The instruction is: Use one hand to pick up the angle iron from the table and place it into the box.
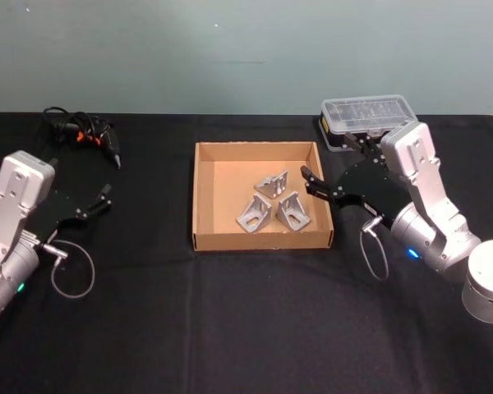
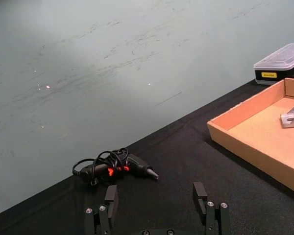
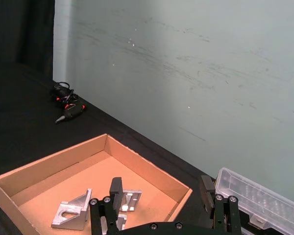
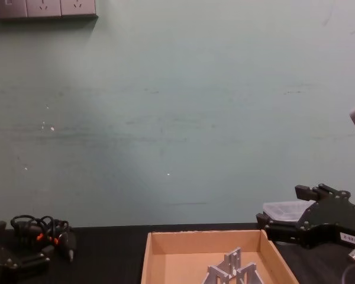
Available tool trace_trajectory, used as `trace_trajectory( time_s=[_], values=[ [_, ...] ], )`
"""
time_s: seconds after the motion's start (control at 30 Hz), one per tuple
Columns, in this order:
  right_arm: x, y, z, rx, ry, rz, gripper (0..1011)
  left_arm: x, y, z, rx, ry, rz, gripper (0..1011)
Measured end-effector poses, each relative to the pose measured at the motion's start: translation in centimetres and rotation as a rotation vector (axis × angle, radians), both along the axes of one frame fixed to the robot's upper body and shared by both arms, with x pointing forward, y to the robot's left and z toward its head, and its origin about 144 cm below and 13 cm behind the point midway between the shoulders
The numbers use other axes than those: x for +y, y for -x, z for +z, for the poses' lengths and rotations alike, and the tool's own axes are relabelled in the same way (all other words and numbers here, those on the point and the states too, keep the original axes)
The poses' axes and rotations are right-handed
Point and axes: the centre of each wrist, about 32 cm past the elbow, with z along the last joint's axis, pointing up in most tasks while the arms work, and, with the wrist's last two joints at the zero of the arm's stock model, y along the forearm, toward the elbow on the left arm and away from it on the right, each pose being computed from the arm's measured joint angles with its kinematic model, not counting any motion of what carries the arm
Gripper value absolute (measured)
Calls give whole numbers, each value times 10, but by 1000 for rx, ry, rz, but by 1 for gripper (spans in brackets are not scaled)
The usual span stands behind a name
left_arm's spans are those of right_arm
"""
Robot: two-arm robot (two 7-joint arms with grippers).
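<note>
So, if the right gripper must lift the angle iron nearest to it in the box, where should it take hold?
Probably from above, closing on the upright flange of that angle iron. The right gripper hovers open at the cardboard box's right wall, which blocks a side approach.

Clear-lidded plastic case (image 1: 368,120) at far right; cable tangle with orange-marked tool (image 1: 84,134) far left.

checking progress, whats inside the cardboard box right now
Three silver angle irons lie clustered on the floor of the box. The right gripper's open fingers overhang its right wall, covering little.
</note>
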Motion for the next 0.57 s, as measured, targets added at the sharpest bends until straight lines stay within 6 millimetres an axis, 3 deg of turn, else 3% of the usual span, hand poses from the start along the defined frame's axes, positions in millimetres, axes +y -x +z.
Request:
trace_trajectory(
  time_s=[0.57],
  values=[
    [0,0,0,1,-1,2,1002,0,0,0,0,0,0,1000]
  ],
)
